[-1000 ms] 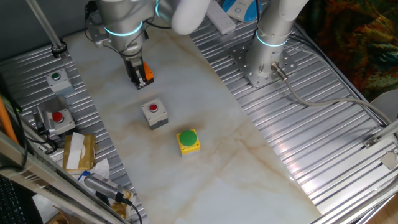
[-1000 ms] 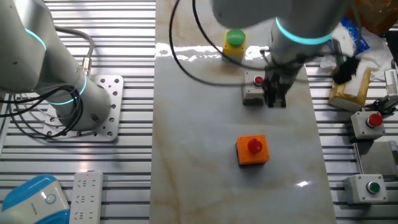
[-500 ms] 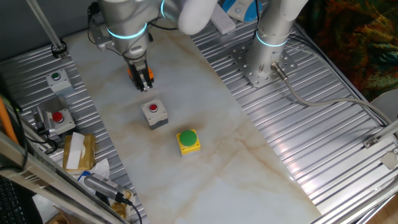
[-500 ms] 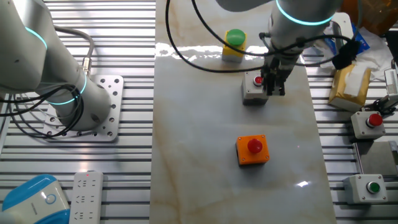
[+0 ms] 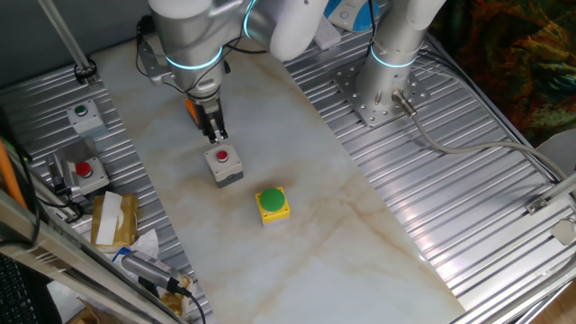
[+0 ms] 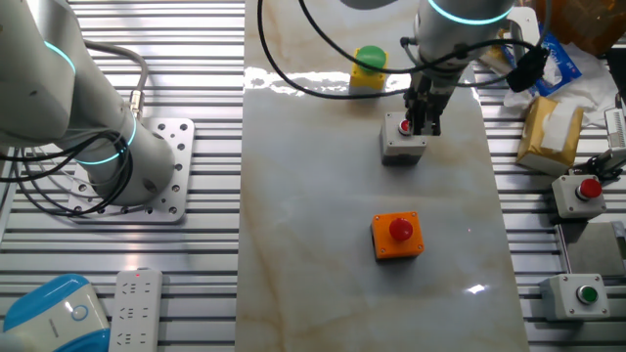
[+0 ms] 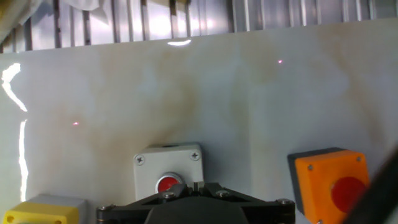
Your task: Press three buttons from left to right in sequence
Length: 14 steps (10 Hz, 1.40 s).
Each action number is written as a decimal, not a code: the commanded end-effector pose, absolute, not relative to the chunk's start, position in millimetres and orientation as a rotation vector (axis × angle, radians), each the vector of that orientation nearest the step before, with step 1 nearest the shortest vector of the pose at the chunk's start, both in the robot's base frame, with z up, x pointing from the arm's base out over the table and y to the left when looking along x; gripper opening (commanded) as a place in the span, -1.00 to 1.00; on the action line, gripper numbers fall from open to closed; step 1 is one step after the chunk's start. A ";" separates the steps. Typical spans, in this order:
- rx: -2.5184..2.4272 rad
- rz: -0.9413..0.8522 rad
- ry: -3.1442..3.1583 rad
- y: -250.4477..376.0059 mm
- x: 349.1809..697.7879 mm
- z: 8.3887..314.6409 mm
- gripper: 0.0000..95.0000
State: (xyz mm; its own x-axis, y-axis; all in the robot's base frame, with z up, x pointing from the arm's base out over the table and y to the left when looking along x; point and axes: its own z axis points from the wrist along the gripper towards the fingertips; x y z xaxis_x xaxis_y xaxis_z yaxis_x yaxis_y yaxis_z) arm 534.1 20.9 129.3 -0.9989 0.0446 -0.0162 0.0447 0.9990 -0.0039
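Observation:
Three button boxes lie in a row on the marble table (image 5: 297, 243). The orange box with red button (image 6: 397, 236) is mostly hidden behind my arm in one fixed view (image 5: 190, 105). The grey box with red button (image 5: 223, 165) (image 6: 401, 139) is in the middle. The yellow box with green button (image 5: 273, 204) (image 6: 369, 66) is at the other end. My gripper (image 5: 217, 136) (image 6: 423, 125) hangs just above the grey box, close to its red button (image 7: 168, 184). In the hand view the fingertips meet, shut and empty. That view also shows the orange box (image 7: 329, 183) and yellow box (image 7: 43, 210).
A pale grey box with small green button (image 5: 83, 115) (image 6: 584, 293) and a cabled grey red-button box (image 5: 83, 171) (image 6: 585, 192) sit on the ribbed metal beside the marble. A tan carton (image 5: 114, 219) lies near them. A second arm's base (image 5: 382, 90) (image 6: 127, 166) stands opposite.
My gripper has moved from beside the orange box along the row to just above the grey box. The boxes have not moved.

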 end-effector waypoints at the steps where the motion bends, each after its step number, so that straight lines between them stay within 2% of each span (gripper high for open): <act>1: 0.060 -0.001 3.125 19.4 535.2 122.5 -0.60; 14: 0.080 0.026 3.113 30.5 527.9 107.1 -0.60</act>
